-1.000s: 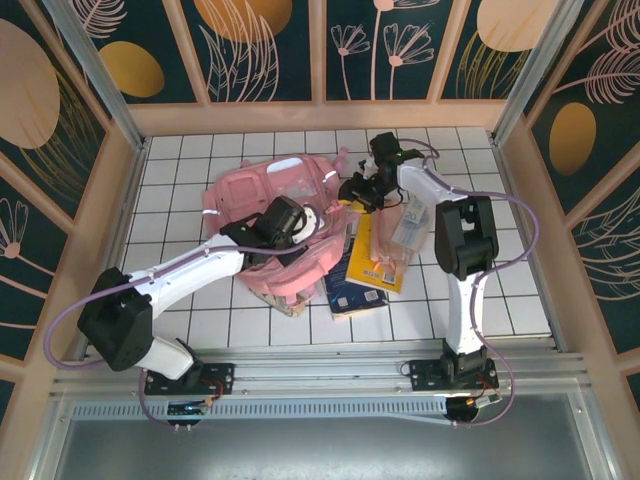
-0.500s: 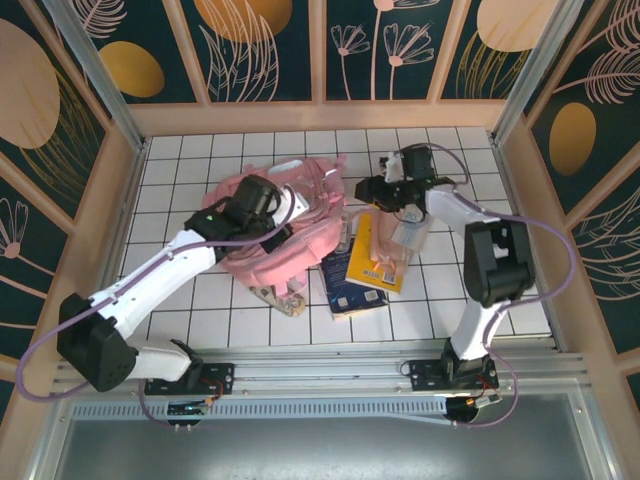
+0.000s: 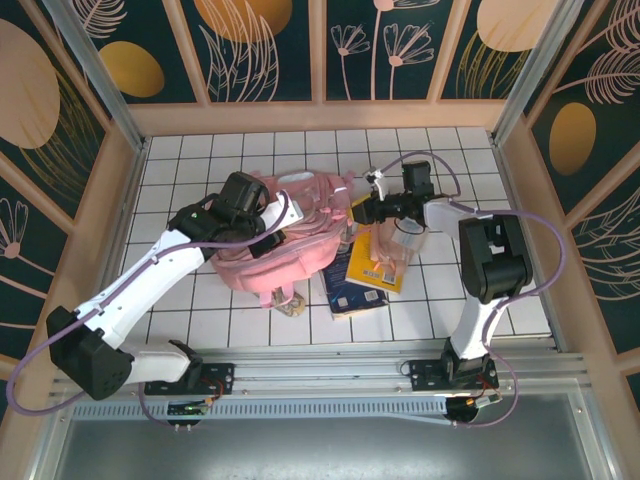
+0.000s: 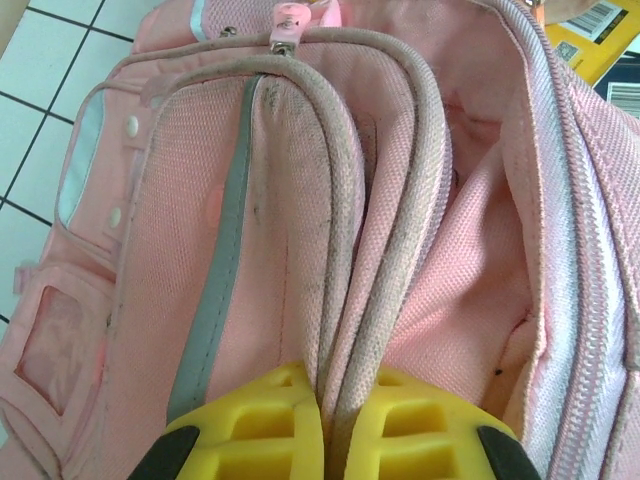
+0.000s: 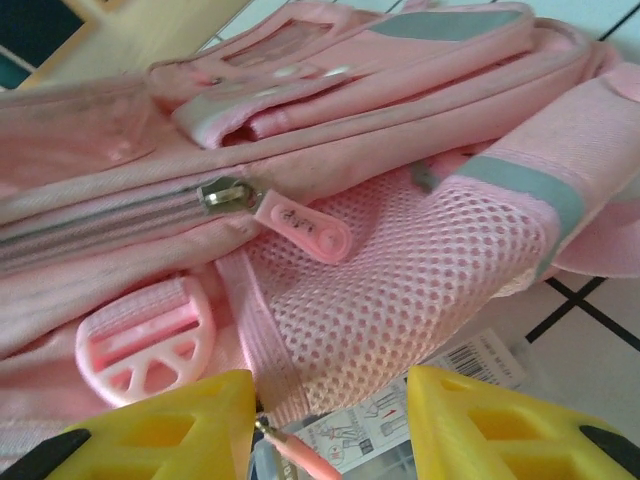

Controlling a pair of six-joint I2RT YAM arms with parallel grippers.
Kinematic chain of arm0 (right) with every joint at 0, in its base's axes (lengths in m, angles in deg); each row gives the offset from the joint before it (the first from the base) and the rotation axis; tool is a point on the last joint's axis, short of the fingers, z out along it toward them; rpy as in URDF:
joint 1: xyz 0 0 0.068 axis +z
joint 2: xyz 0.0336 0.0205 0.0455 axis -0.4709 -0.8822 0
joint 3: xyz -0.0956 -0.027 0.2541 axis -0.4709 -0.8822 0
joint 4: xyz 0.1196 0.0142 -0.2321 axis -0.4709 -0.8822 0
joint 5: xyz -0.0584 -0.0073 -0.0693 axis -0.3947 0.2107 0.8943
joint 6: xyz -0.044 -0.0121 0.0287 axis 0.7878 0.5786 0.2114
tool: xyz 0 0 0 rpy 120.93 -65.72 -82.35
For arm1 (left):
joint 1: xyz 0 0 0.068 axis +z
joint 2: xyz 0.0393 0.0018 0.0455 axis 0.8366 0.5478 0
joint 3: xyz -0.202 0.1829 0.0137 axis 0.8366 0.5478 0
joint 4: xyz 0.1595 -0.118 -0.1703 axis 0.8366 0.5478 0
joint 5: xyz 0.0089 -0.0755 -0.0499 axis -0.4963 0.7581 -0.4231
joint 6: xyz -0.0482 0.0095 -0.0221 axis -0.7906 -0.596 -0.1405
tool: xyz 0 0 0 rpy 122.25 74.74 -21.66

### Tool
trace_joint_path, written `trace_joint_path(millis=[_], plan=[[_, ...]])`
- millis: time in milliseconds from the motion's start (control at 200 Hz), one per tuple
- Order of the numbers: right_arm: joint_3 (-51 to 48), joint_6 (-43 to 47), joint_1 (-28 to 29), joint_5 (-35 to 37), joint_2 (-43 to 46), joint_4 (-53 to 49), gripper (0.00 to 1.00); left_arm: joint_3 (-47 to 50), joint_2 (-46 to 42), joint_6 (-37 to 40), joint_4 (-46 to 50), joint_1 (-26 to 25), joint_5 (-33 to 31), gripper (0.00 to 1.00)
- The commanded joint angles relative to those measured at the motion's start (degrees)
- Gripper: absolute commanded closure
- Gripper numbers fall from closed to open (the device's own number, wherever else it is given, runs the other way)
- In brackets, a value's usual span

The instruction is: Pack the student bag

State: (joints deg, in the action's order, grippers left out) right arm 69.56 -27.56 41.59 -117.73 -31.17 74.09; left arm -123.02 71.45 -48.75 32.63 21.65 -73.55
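Observation:
The student bag (image 3: 300,255), a big pink backpack, lies slumped left of the table's middle. My left gripper (image 3: 268,228) is over its top. In the left wrist view that gripper (image 4: 340,410) is shut on two grey-pink piped rims of the bag (image 4: 470,280), whose main pocket gapes to the right. My right gripper (image 3: 362,210) sits at the bag's right side. In the right wrist view it (image 5: 330,425) is open, low by the tiles, with the corner of the bag's mesh side pocket (image 5: 420,280) between its fingers, not clamped. A pink zip pull (image 5: 305,225) lies just above.
A yellow and blue book (image 3: 362,270) and a clear pouch of small items (image 3: 398,240) lie right of the bag. A pink-tipped pencil (image 5: 300,455) and a clear labelled pack (image 5: 450,385) lie under the mesh pocket. A small patterned item (image 3: 290,305) pokes out below the bag. Wooden walls ring the tiled table.
My left gripper, still shut on the bag, has drawn back and to the left, dragging the bag's top with it. My right gripper has risen a little at the bag's right side.

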Motion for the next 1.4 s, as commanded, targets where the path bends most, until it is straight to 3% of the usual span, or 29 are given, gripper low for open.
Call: trace_joint_path(millis=[0, 135, 290, 881, 1056, 1196, 1391], plan=[[2.6, 11.0, -2.2, -8.5, 0.3, -9.6, 0.55, -2.9, -2.3, 2.1, -3.1, 0.3, 1.8, 1.0], [2.5, 16.7, -3.7, -11.4, 1.0, -17.0, 0.55, -3.2, -2.3, 2.2, -3.0, 0.4, 1.8, 1.0], [1.0, 17.1, -3.1, -14.1, 1.6, -17.3, 0.54, -2.7, -2.8, 2.0, -3.1, 0.5, 2.1, 1.0], [13.1, 23.0, 1.7, -15.5, -10.7, -26.1, 0.56, -3.4, -4.4, 1.4, -0.5, 0.4, 1.4, 1.0], [12.2, 22.6, 1.8, -14.9, -10.3, -25.3, 0.69, -3.5, -3.9, 1.9, -0.2, 0.4, 1.5, 1.0], [11.9, 22.3, 1.5, -14.4, -9.4, -25.6, 1.0, -3.6, -3.7, 1.9, -0.6, 0.4, 1.4, 1.0], [10.5, 22.8, 1.8, -11.1, -6.1, -28.2, 1.0, -4.1, -2.7, 2.1, -0.7, 0.4, 0.6, 1.0]])
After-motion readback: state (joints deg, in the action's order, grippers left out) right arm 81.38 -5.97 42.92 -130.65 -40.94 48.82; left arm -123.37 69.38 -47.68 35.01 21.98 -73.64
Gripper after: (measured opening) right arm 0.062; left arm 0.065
